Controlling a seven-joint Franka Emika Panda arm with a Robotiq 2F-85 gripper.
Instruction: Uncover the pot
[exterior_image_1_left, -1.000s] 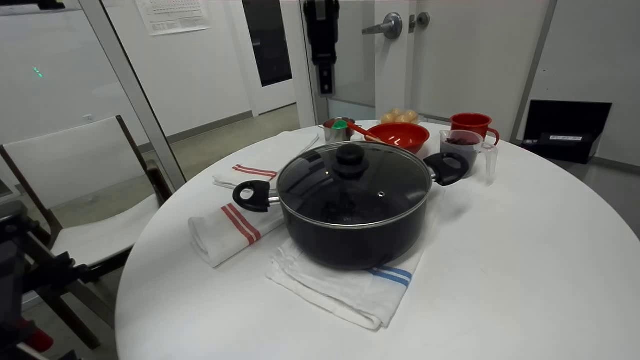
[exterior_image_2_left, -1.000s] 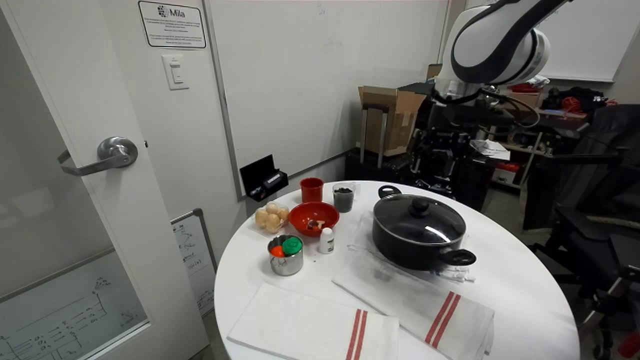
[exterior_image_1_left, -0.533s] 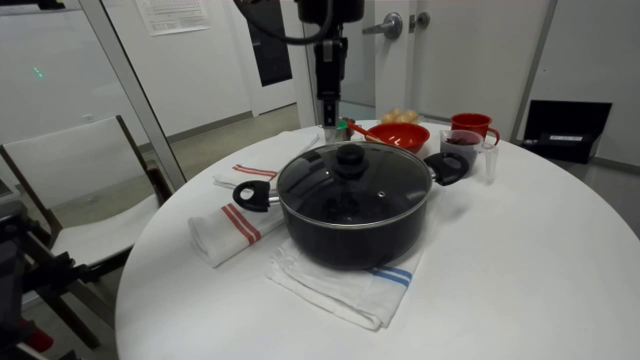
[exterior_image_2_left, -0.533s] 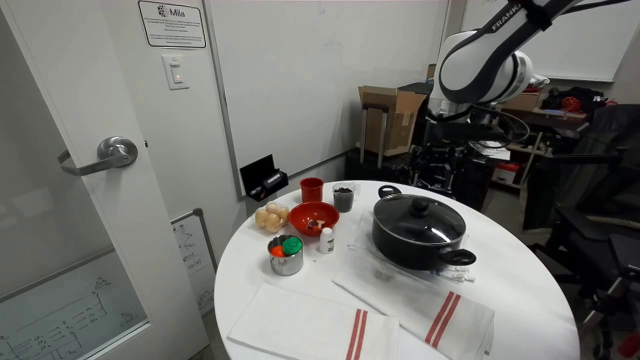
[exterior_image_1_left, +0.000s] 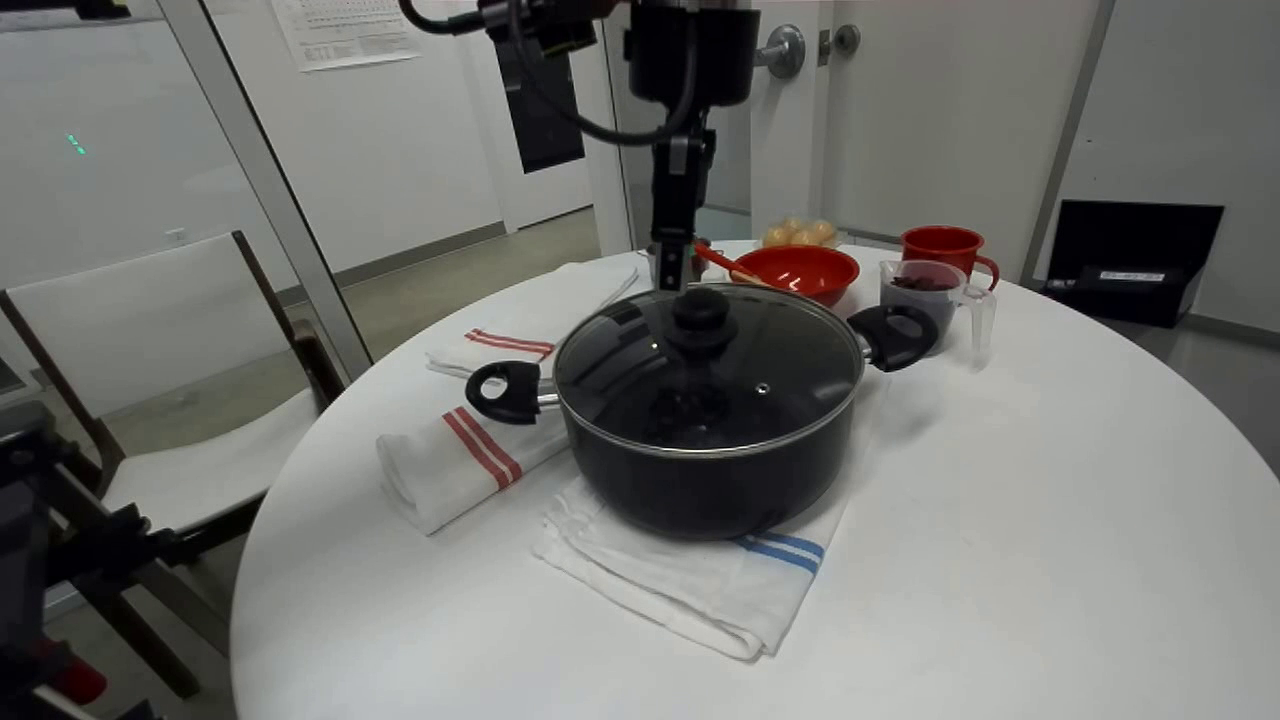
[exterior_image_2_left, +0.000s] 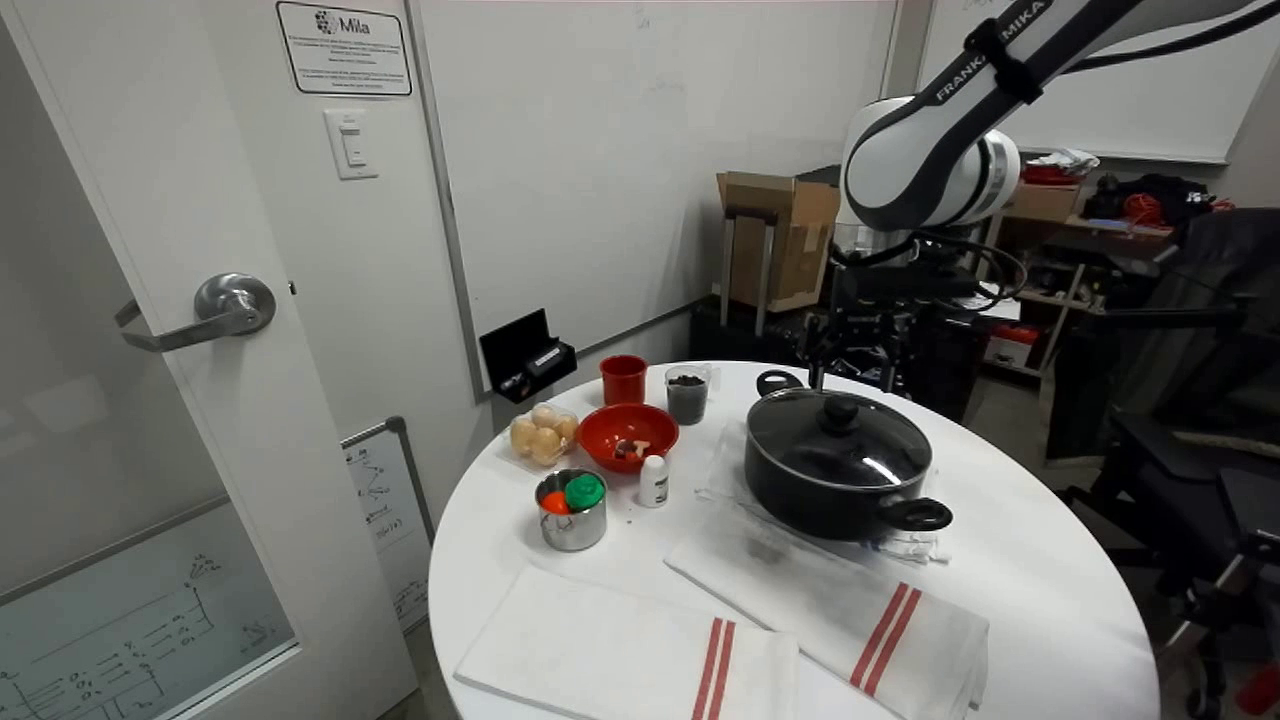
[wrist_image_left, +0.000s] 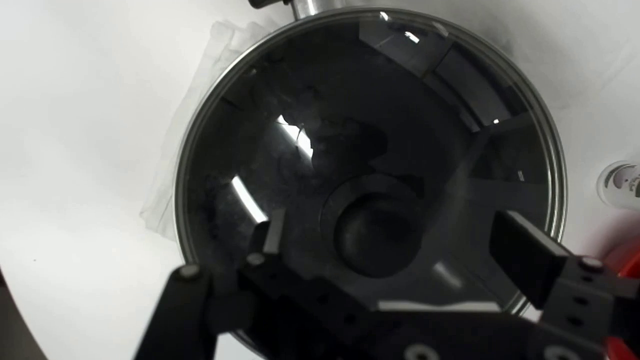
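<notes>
Exterior views: end effector (exterior_image_2_left: 852, 380) lower than before, near lid (exterior_image_2_left: 832, 445); wrist view: jaws wide.

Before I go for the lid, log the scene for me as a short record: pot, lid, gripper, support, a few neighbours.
Pot: deep round black pot with two side handles, covered
Lid: round glass lid with metal rim, seated on the pot
Knob: round black knob, seen between the open jaws in the wrist view, gap on both sides
Gripper: black two-finger gripper, open, nothing held
Support: folded white cloth with blue stripes, on a white round-edged table
Neighbours: red round bowl, red mug, small white bottle, shiny metal cup
Contents: cannot tell
</notes>
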